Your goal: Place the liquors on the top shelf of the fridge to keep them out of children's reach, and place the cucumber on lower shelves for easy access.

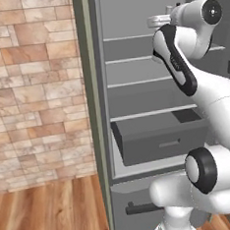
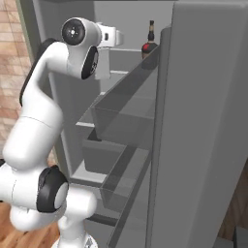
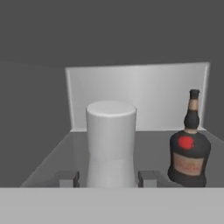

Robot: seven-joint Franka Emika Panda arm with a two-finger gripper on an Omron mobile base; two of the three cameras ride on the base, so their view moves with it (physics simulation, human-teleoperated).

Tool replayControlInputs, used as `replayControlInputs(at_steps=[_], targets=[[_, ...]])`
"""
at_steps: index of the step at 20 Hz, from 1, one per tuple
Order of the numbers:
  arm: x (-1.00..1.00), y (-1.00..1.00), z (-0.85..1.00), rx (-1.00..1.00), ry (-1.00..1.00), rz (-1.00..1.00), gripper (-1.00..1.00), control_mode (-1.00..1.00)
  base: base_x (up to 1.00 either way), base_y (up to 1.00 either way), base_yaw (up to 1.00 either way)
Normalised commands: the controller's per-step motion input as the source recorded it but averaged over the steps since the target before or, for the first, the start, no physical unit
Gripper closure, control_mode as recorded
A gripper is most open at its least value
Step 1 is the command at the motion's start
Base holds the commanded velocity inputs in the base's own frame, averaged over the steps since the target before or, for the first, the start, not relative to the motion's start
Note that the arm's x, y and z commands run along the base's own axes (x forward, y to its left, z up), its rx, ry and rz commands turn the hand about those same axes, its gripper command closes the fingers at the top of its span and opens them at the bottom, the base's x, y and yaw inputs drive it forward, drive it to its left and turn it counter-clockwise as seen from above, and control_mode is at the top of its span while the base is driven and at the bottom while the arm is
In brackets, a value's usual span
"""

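Note:
In the hand view a tall clear-white liquor bottle [image 3: 110,140] stands upright between my gripper's [image 3: 109,178] two finger tips, which stand clear of its sides; the gripper is open around it. It rests on the top shelf [image 3: 153,142] of the fridge [image 1: 101,113]. The squat dark red-brown liquor bottle [image 3: 189,151] with a black neck stands on the same shelf, to the right and apart. That dark bottle [image 2: 149,42] also shows at the shelf's back, beyond my hand [image 2: 112,37]. My hand [image 1: 159,20] reaches in just above the top shelf [image 1: 130,37]. The cucumber is out of view.
Lower shelves [image 1: 139,82] run below, above a boxy grey drawer [image 1: 161,138] pulled partly out. The open fridge door [image 2: 208,126] with narrow trays [image 2: 126,121] stands close on the right. A brick wall [image 1: 36,89] and wooden floor [image 1: 51,211] lie left of the fridge.

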Motion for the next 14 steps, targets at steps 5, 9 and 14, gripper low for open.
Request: replayControlInputs(at_steps=[5, 9, 14], targets=[[0.5, -0.08, 0.0, 0.0, 0.0, 0.0, 1.0, -1.0, 0.0, 0.0, 0.0], [0.46, -0.02, -0.01, 0.0, 0.0, 0.0, 1.0, -1.0, 0.0, 0.0, 0.0], [0.48, -0.01, -0.05, 0.0, 0.0, 0.0, 1.0, -1.0, 0.0, 0.0, 0.0]])
